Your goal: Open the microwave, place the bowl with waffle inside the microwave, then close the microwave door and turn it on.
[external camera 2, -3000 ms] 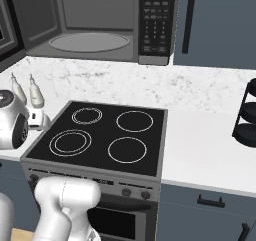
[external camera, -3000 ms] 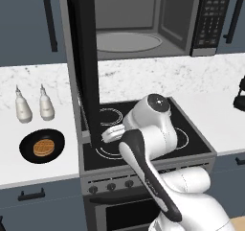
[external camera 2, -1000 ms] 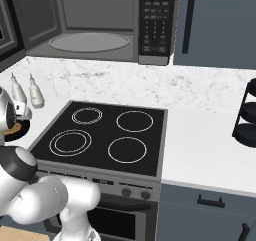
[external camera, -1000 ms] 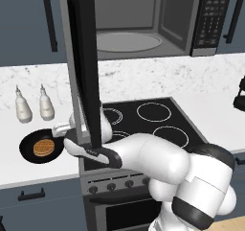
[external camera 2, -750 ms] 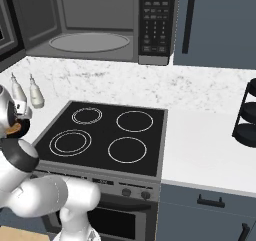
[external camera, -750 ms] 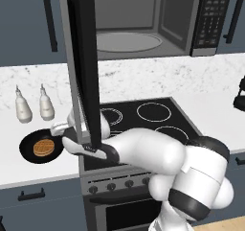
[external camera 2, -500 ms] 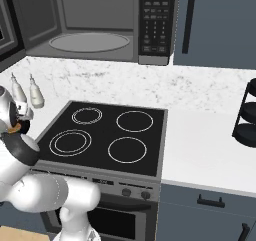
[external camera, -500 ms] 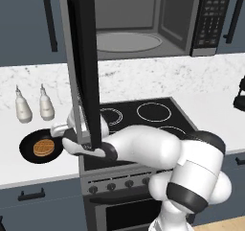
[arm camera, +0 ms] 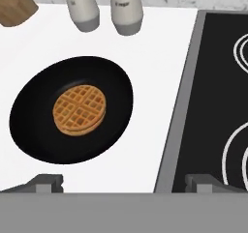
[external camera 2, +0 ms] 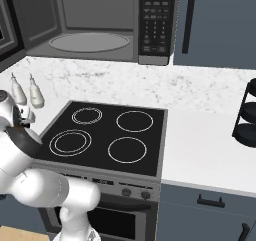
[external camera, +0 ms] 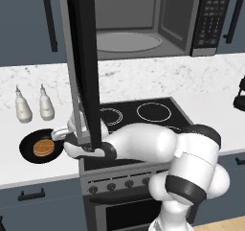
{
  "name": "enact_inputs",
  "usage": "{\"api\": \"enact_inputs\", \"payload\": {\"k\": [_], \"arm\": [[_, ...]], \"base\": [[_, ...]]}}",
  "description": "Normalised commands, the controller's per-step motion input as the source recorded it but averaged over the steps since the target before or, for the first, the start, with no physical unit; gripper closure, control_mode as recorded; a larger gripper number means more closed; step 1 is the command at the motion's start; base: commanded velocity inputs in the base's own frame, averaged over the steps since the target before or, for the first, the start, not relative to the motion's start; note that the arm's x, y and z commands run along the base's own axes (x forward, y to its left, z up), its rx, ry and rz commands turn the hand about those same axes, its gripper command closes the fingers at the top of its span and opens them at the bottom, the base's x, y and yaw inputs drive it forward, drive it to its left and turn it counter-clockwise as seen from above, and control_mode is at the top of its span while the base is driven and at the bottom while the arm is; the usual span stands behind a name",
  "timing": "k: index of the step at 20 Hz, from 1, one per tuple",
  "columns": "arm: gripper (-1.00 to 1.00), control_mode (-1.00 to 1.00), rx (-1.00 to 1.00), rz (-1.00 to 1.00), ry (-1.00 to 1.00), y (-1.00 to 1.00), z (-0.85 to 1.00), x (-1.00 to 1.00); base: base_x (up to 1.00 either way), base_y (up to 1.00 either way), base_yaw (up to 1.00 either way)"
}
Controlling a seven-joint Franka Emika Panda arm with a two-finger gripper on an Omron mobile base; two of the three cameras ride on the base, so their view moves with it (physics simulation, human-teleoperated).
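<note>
The microwave (external camera: 143, 19) stands open above the stove, its grey cavity and glass turntable (external camera: 127, 42) showing. The microwave door (external camera: 83, 57) is swung out toward me, edge-on. The black bowl with waffle (external camera: 40, 147) rests on the white counter left of the stove; the hand view shows the bowl (arm camera: 29, 125) from above with its waffle (arm camera: 80, 109). My gripper (external camera: 61, 135) hovers low just right of the bowl, partly behind the door. In the hand view my gripper (arm camera: 125, 183) is open, its fingertips (arm camera: 46, 181) wide apart, nothing between them, over the counter between bowl and stove edge.
Two white bottles (external camera: 23, 110) (arm camera: 82, 5) stand just behind the bowl. The black four-ring stove (external camera 2: 110, 135) lies to its right. A brown wooden object (arm camera: 14, 7) sits at the far left. A black tiered stand (external camera 2: 247, 115) is on the right counter.
My arm has swung left from over the stove and stretched down toward the bowl, creeping closer over the last second. The bowl, bottles and open door have not moved.
</note>
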Motion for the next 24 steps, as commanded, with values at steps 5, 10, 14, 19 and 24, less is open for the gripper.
{"api": "enact_inputs", "payload": {"k": [5,10,14,19,24], "arm": [[-1.0,-1.0,0.0,0.0,0.0,0.03,-0.17,0.12],[-1.0,-1.0,0.0,0.0,0.01,0.06,-0.11,0.23],[-1.0,-1.0,0.0,-0.01,0.01,0.09,-0.06,0.38],[-1.0,-1.0,0.0,0.0,0.0,0.1,-0.26,0.18],[-1.0,-1.0,0.0,-0.01,0.02,0.34,-0.28,0.01]], "base": [[0.0,0.0,0.0],[0.0,0.0,0.0],[0.0,0.0,0.0],[0.0,0.0,0.0],[0.0,0.0,0.0]]}}
